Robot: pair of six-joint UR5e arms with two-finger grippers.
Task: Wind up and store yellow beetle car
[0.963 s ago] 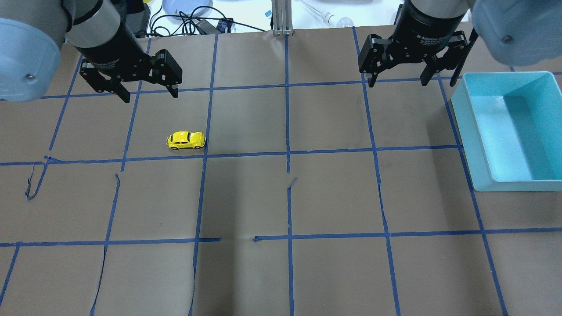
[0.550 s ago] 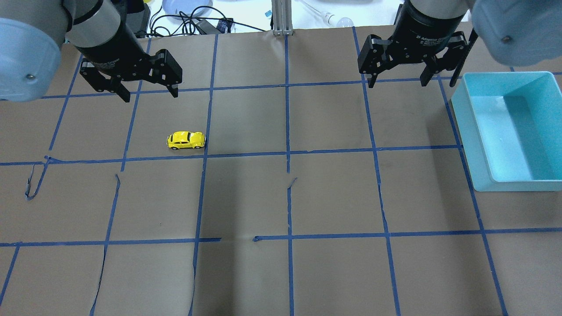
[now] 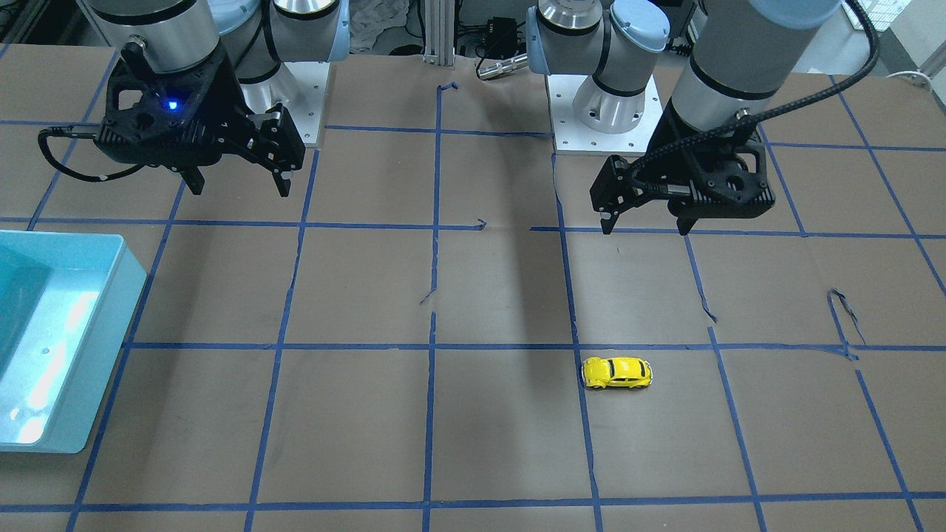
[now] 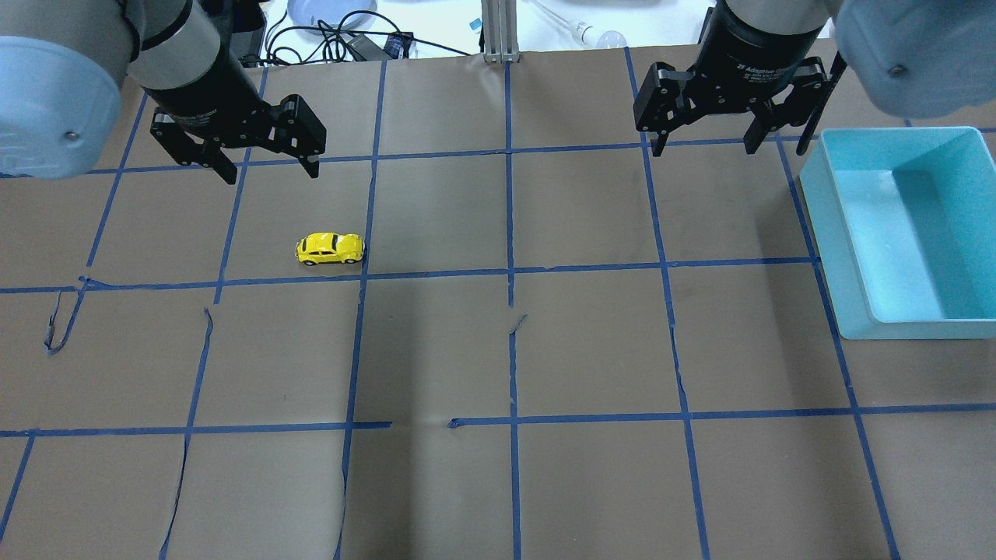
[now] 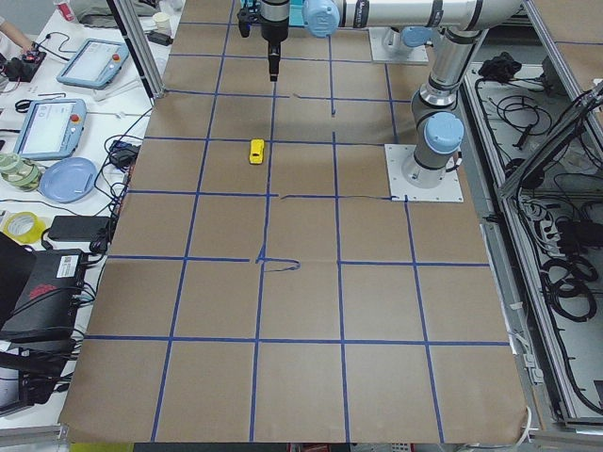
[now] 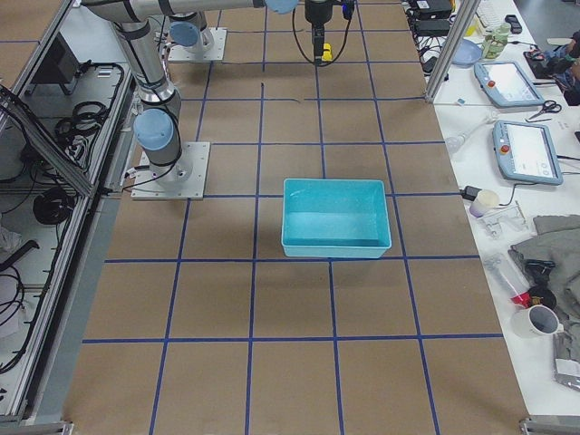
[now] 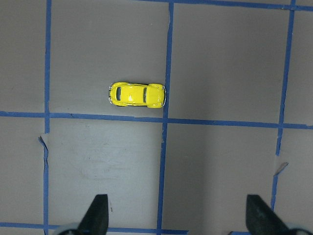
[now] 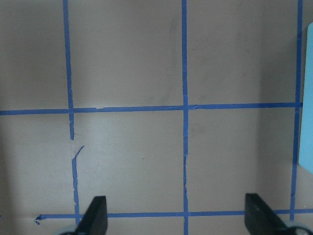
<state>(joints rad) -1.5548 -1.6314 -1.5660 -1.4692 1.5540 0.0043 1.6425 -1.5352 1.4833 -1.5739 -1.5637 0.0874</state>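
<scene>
The yellow beetle car [image 4: 330, 249] stands on its wheels on the brown paper, left of the table's middle. It also shows in the front view [image 3: 617, 373], the left side view [image 5: 255, 151] and the left wrist view [image 7: 137, 95]. My left gripper [image 4: 271, 173] is open and empty. It hovers above the table, on the robot's side of the car and slightly left of it [image 3: 644, 229]. Its fingertips [image 7: 98, 215] frame the bottom of the wrist view. My right gripper [image 4: 705, 149] is open and empty, far to the right, beside the bin [image 3: 239, 191].
A light blue bin [image 4: 825, 225] stands at the table's right side, also seen in the front view [image 3: 126, 295] and the right side view [image 6: 335, 184]. Blue tape lines grid the brown paper, with torn strips in places. Cables and tablets lie beyond the far edge.
My left gripper has shifted slightly to the right, toward the car's column. The car, the bin and the right gripper have not moved.
</scene>
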